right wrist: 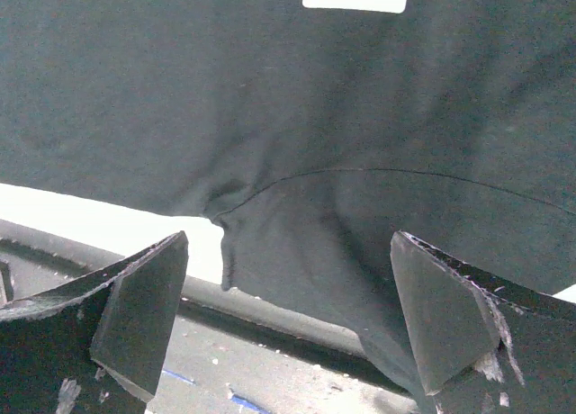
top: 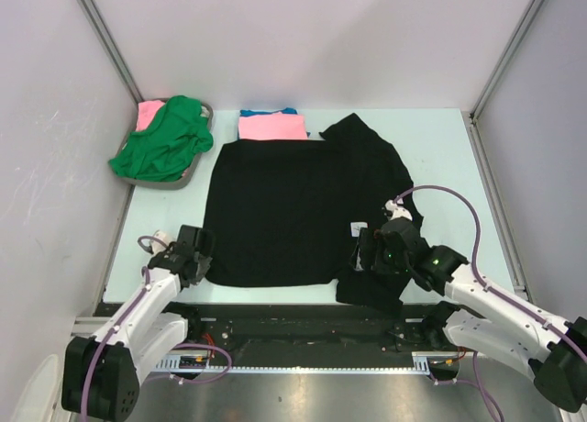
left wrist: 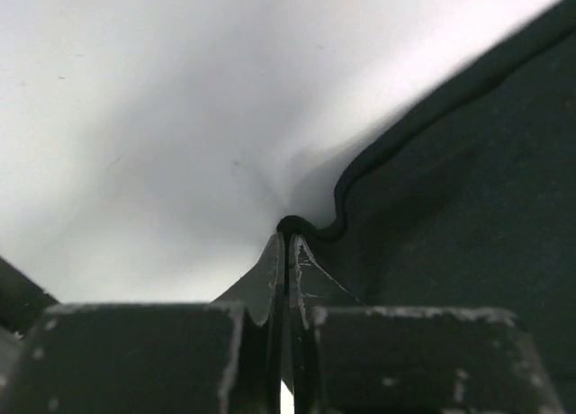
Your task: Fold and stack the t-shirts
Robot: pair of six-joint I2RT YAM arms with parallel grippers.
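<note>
At table [top: 440,147] centre, black t-shirt [top: 275,211].

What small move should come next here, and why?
Probably lower the right claw and close it on the near edge of the black t-shirt. The left claw is shut on the shirt's near left corner, while the right one hangs open above the cloth, gripping nothing.
</note>
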